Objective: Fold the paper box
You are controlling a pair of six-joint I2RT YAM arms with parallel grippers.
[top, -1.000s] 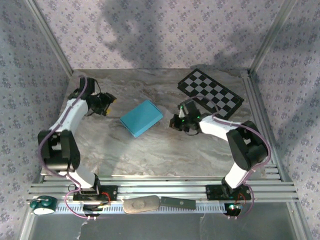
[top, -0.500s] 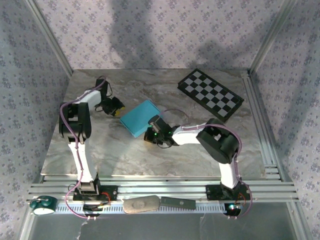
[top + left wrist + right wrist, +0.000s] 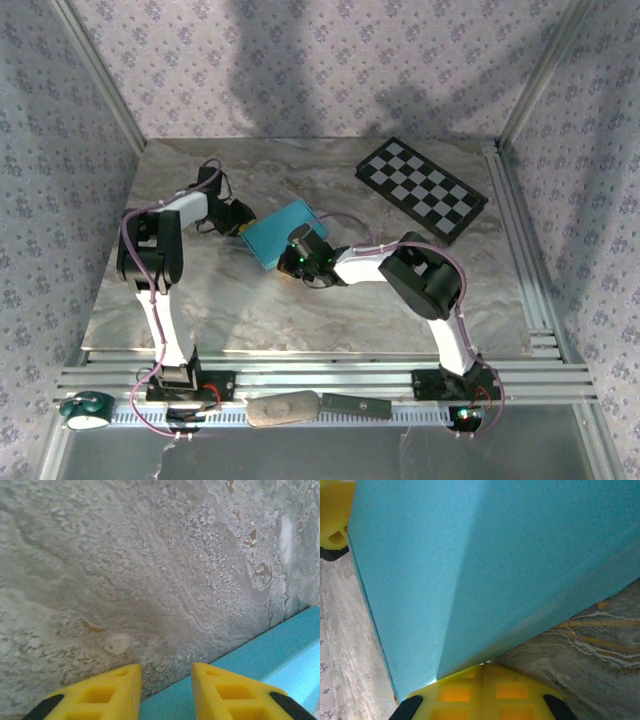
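I read the paper box (image 3: 276, 232) as folded: a small flat turquoise rectangle lying slantwise near the middle of the marbled surface (image 3: 250, 310). Its card is plain and matte. The right wrist view shows two blue faces meeting at a straight crease. The left hand (image 3: 237, 216) sits at the box's left edge, fingers partly apart and clamping nothing. The right hand (image 3: 298, 258) is fully closed and holds nothing, its tips touching the box's near edge.

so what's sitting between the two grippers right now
The paper box lies between them. In the top view the left gripper is at its left edge and the right gripper at its near edge.
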